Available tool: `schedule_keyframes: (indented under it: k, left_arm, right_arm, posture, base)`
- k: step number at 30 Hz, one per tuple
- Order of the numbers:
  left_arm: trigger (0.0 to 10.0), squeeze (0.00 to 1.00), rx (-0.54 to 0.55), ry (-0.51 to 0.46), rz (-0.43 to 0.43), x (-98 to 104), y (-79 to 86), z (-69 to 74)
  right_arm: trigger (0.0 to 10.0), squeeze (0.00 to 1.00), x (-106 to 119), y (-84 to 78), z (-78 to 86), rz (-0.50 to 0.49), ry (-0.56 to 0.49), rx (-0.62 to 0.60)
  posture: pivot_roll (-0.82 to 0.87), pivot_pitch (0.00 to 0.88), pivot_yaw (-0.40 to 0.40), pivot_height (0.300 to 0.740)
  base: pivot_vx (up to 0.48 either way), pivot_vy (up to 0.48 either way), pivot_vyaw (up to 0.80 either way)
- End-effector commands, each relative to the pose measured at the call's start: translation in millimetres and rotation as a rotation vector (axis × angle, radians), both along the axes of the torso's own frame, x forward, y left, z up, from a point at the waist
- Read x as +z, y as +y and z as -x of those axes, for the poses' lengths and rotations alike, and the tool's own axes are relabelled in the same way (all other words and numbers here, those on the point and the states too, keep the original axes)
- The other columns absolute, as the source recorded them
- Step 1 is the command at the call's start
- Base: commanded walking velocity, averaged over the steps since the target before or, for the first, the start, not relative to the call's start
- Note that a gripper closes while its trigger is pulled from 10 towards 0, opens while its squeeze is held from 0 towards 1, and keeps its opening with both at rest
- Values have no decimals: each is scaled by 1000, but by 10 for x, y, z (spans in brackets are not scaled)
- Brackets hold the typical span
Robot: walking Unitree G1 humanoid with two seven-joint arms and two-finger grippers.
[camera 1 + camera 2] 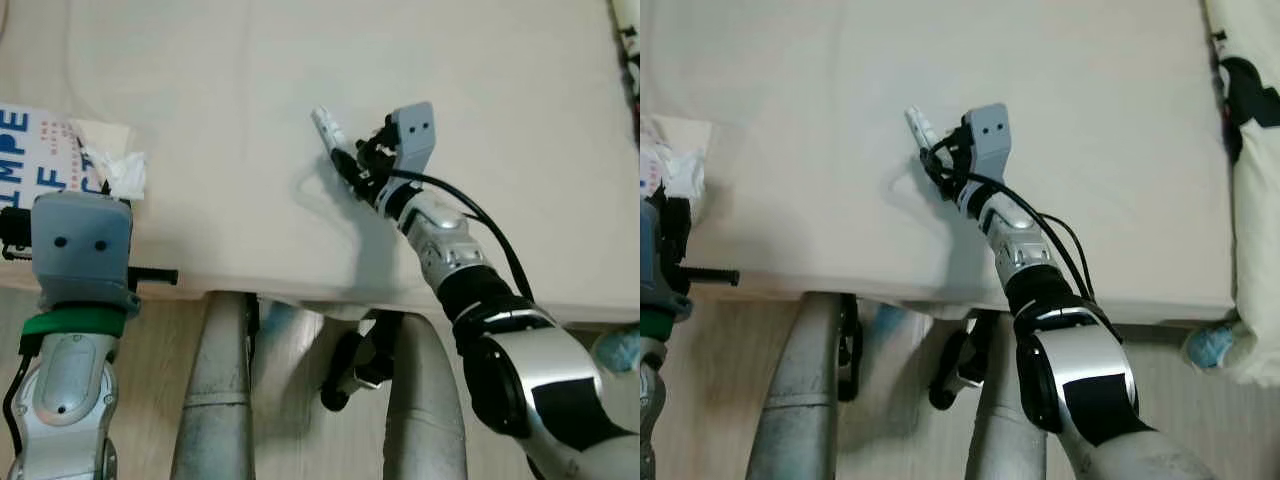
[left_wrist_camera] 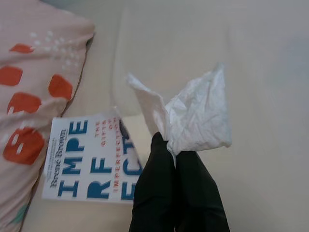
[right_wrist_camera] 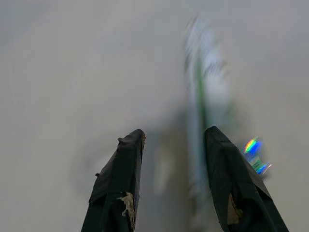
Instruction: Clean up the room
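Observation:
My left gripper (image 2: 168, 145) is shut on a crumpled white tissue (image 2: 193, 121), held just above the cream bed sheet (image 1: 250, 80). Under it lies a white book with blue letters (image 2: 82, 164), at the bed's left near edge. My right gripper (image 3: 174, 137) is open, reaching over the middle of the bed. A small white and green item (image 3: 205, 96), blurred, lies on the sheet just past the tip of one finger; it also shows from the head camera as a slim white item (image 1: 326, 125) beyond the right gripper (image 1: 348, 160).
A pillow with orange patches (image 2: 29, 82) lies beside the book. A patterned cover (image 1: 1250, 150) borders the bed on the right. A pale blue object (image 1: 1212, 345) sits on the wooden floor by the bed's right corner. My legs stand against the bed's near edge (image 1: 300, 290).

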State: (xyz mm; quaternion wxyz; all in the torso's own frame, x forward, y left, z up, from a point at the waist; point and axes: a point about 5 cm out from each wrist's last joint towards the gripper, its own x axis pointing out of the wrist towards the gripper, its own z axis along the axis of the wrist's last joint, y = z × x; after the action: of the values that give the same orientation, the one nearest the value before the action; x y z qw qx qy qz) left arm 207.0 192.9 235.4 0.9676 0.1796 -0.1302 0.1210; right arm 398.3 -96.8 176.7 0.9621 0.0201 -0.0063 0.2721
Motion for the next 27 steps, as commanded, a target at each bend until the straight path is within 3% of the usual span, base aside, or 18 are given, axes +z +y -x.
schedule_keyframes:
  k: [1,4,5,9,17,18,19,20,24,27]
  left_arm:
    - [10000,0,1,18,-1,2,-15,51]
    - [10000,0,8,26,11,9,-14,60]
    - [10000,0,8,26,11,9,-14,60]
    - [10000,0,19,49,25,11,3,90]
    - [10000,0,14,63,29,11,-5,86]
    - [10000,0,13,67,30,13,-10,85]
    - [10000,0,9,71,32,9,-17,77]
    - [10000,0,7,77,33,9,-23,71]
    - [10000,0,-1,86,36,0,-38,51]
    - [10000,0,-3,91,38,-6,-43,42]
  right_arm:
    - [10000,0,-232,20,58,46,105,24]
    - [10000,0,-517,-12,131,190,249,-3]
    - [10000,0,-517,-12,131,190,249,-3]
    - [10000,0,-657,-181,147,386,256,-149]
    - [10000,0,-574,-343,91,405,215,-274]
    - [8510,0,-564,-371,85,395,215,-291]
    - [1647,0,-549,-456,75,377,221,-346]
    - [0,0,-532,-555,67,354,228,-404]
    - [0,0,-493,-768,63,320,218,-522]
    - [0,0,-484,-813,64,310,210,-546]
  posture:
    - [566,574,-84,606]
    - [574,580,-84,606]
    - [574,580,-84,606]
    - [587,589,-74,606]
    - [583,587,-69,606]
    - [583,587,-69,606]
    - [571,585,-67,606]
    - [571,585,-67,606]
    - [549,579,-61,606]
    - [543,575,-59,606]
  base:
    - [0,0,0]
    - [0,0,0]
    - [0,0,0]
    - [0,0,0]
    - [0,0,0]
    - [0,0,0]
    - [0,0,0]
    - [0,0,0]
    - [0,0,0]
    - [0,0,0]
